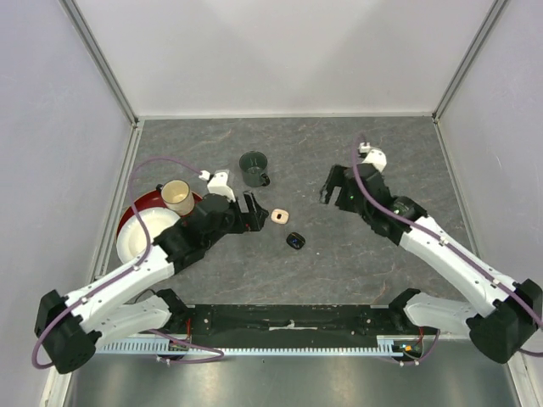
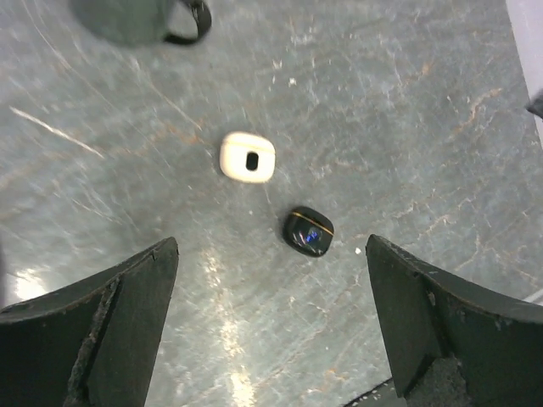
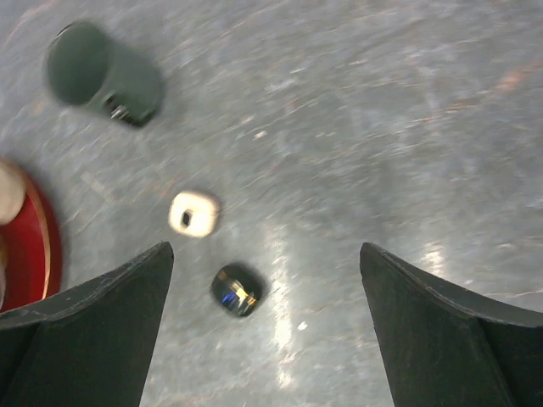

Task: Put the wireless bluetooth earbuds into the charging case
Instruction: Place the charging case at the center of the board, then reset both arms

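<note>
A cream-white charging case (image 1: 280, 216) with a small dark mark on top lies shut on the grey table. A glossy black case (image 1: 295, 241) lies just right of it and nearer. No earbuds show in any view. My left gripper (image 1: 257, 212) stands open just left of the cream case, touching nothing. In the left wrist view the cream case (image 2: 248, 157) and black case (image 2: 308, 231) lie ahead of the open left gripper (image 2: 271, 253). My right gripper (image 1: 328, 190) hangs open to the right of both cases. The right wrist view shows the cream case (image 3: 193, 213), the black case (image 3: 236, 289) and the empty right gripper (image 3: 265, 252).
A dark green mug (image 1: 253, 168) stands behind the cases. At the left sits a red plate (image 1: 127, 219) with a white bowl (image 1: 146, 233) and a cream cup (image 1: 177, 196). Enclosure walls ring the table.
</note>
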Robot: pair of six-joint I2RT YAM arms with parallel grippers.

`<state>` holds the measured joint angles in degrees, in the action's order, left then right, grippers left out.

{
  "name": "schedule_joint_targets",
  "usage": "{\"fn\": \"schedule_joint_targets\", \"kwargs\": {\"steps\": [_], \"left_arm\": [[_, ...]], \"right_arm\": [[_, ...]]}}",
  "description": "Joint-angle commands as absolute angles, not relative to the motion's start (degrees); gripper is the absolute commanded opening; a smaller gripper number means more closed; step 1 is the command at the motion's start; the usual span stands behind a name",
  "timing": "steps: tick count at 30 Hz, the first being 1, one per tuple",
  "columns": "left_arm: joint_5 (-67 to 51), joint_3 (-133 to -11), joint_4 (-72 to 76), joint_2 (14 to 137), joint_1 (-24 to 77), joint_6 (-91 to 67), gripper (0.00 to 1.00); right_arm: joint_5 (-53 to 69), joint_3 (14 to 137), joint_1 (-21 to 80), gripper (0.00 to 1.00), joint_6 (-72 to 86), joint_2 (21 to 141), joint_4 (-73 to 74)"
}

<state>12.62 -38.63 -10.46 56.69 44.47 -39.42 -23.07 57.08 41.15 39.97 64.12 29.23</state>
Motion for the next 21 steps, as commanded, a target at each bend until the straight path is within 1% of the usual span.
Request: {"fn": "schedule_joint_targets", "kwargs": {"steps": [1, 2, 3, 5, 9, 12, 13, 15, 16, 19, 20, 21], "left_arm": [[19.86, -44.12, -18.54, 51.17, 44.56, -26.54, 0.98], [20.12, -44.21, -18.46, 50.11, 44.56, -26.72, 0.98], [20.74, -44.30, -18.46, 49.14, 44.56, -26.98, 0.98], [21.27, -44.03, -18.02, 46.42, 44.65, -27.51, 0.98], [21.88, -43.33, -19.77, 42.20, 44.56, -28.91, 0.98], [23.11, -41.75, -20.74, 39.47, 44.56, -26.81, 0.98], [23.64, -41.05, -21.09, 39.38, 44.56, -26.11, 0.98], [25.22, -41.04, -23.37, 39.46, 44.65, -25.84, 0.98], [25.40, -41.39, -23.99, 39.64, 44.56, -25.49, 0.98], [26.01, -41.57, -25.14, 40.08, 44.56, -25.84, 0.98], [25.93, -41.57, -24.96, 39.99, 44.56, -25.84, 0.98], [26.10, -41.49, -24.96, 40.16, 44.65, -25.93, 0.98]], "right_arm": [[-10.66, 54.15, 28.07, 0.98, 37.27, 65.30, 27.69], [-8.11, 52.40, 22.99, 0.98, 37.09, 65.82, 26.99], [-5.65, 51.43, 20.85, 0.98, 36.22, 66.00, 25.42], [-7.02, 49.23, 17.15, 0.98, 35.34, 66.44, 23.83], [-18.95, 45.97, 15.21, 0.98, 32.27, 68.02, 20.57], [-23.72, 45.96, 14.68, 0.98, 29.19, 71.18, 19.69], [-27.91, 46.05, 14.85, 0.98, 28.22, 71.89, 19.60], [-33.81, 43.43, 15.20, 0.98, 28.39, 72.68, 15.49], [-40.19, 40.55, 15.29, 0.98, 29.26, 72.69, 13.73], [-44.64, 34.12, 14.86, 0.98, 27.26, 71.90, 0.57], [-48.39, 34.01, 15.20, 0.98, 26.72, 71.72, 0.35], [-49.99, 33.06, 15.81, 0.98, 24.28, 71.37, -3.22]]}}
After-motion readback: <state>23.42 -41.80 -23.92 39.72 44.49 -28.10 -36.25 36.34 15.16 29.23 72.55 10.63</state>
